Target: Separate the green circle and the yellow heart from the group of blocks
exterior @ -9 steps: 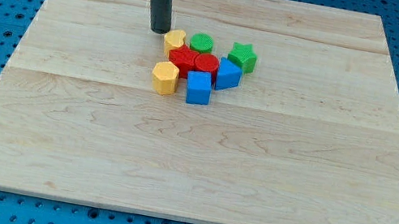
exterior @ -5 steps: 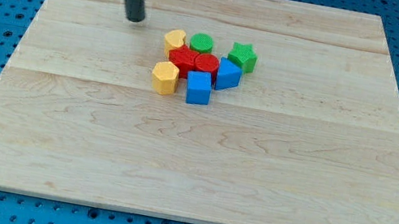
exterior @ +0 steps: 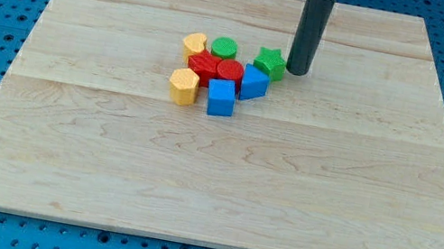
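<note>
Nothing is separated yet: the green circle block (exterior: 224, 48) and yellow heart block (exterior: 194, 44) are seen touching the red blocks (exterior: 216, 69); my tip (exterior: 296, 71) is placed just right of the green star block (exterior: 269, 62). No claw is fitted.

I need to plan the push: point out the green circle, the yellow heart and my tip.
green circle (exterior: 224, 48), camera view, on its top face.
yellow heart (exterior: 194, 44), camera view, on its top face.
my tip (exterior: 297, 70), camera view, on the rod's lower end, just right of the green star (exterior: 269, 62).

Arm end: a straight, smooth, dark grey cylindrical rod, capped above by a white collar, ending below in my tip (exterior: 296, 72), blunt.
</note>
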You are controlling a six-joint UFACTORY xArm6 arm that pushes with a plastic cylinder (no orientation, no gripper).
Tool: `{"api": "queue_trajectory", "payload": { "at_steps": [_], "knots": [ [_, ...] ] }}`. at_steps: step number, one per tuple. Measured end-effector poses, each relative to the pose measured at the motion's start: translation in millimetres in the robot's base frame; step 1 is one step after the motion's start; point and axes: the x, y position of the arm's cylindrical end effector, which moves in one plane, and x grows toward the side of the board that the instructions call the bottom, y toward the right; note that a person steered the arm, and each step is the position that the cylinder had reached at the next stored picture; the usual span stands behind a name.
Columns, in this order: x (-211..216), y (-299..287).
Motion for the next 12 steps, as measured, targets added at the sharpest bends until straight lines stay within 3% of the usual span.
{"api": "queue_trajectory", "payload": {
  "at_steps": [2,4,5,6,8,9,11,12],
  "knots": [
    [-1,-121],
    [-2,-202],
    [-12,-145],
    [-36,-137],
    [-29,-255],
    [-67,-267],
    [9,-277],
    [-5,-234]
  ]
}}
